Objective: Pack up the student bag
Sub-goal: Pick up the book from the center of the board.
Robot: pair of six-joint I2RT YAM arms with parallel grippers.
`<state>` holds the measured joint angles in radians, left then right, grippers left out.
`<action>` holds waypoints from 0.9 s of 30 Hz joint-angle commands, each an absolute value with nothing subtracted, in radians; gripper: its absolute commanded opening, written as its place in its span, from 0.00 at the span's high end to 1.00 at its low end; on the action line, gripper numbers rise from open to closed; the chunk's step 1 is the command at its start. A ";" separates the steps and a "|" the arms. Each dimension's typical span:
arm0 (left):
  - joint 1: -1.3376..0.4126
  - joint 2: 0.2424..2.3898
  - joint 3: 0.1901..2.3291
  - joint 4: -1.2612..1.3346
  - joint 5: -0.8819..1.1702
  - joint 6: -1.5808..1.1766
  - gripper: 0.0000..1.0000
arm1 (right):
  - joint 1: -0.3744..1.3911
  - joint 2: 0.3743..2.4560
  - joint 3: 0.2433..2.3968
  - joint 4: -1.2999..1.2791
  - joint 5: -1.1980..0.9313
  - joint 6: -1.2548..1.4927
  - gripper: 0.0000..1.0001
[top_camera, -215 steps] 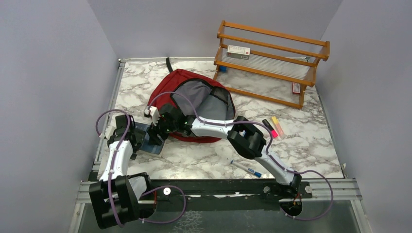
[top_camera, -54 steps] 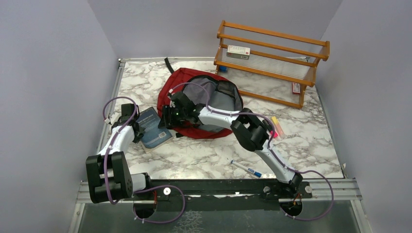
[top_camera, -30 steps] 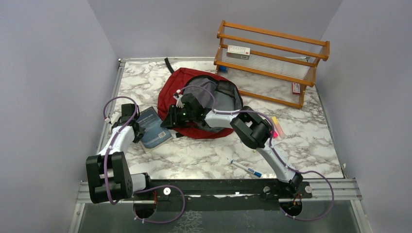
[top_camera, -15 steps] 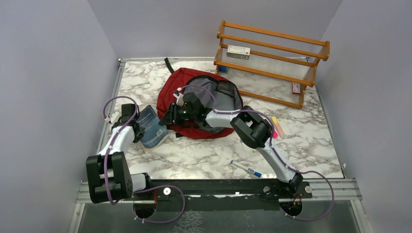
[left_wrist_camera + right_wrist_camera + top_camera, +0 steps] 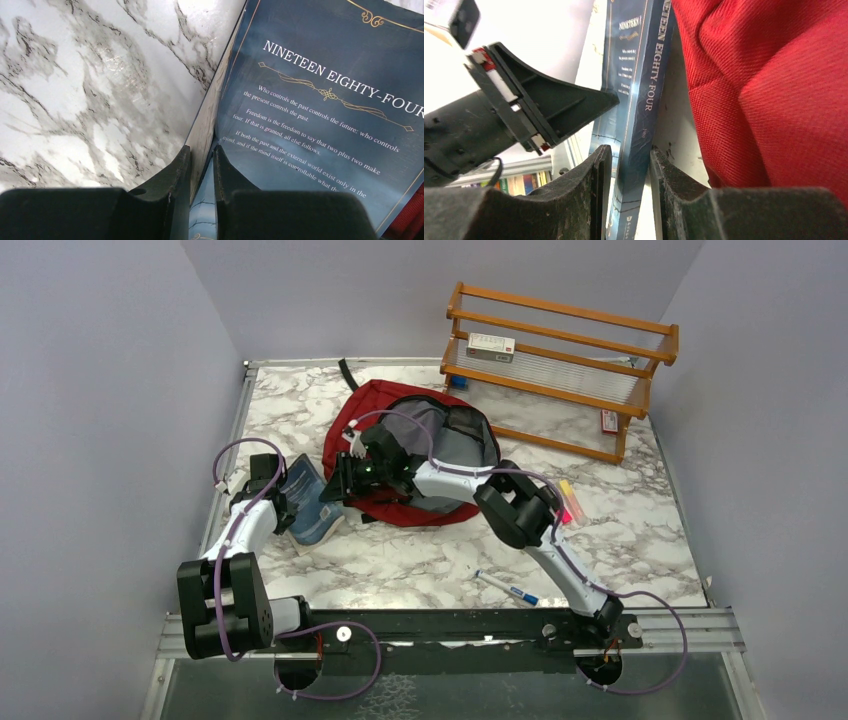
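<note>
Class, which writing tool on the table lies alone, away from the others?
The white-and-blue pen, near the arm bases; the highlighters lie together farther back.

Bare marble table point(image 5: 400, 565) at the near edge, one pen point(image 5: 508, 590) there; student bag point(image 5: 365, 405) and wooden rack point(image 5: 560, 310) beyond.

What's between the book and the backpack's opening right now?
No loose object. The book, clamped in the left arm's jaws, sits beside the red outer side of the backpack. That fabric wall and the right arm, reaching over the near edge of the grey-lined opening, are in the path.
</note>
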<state>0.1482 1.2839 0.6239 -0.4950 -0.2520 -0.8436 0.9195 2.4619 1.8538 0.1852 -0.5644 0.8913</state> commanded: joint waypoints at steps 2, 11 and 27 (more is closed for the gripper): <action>0.106 1.382 0.526 -0.528 -0.035 -0.856 1.00 | 1.045 2.510 1.917 0.106 -0.666 0.858 0.62; 0.106 1.373 0.528 -0.531 -0.033 -0.857 1.00 | 1.045 2.438 1.816 0.184 -0.570 0.830 0.81; 0.124 1.072 0.833 -0.821 -0.211 -0.767 0.39 | 1.010 2.181 1.706 0.152 -0.350 0.514 1.00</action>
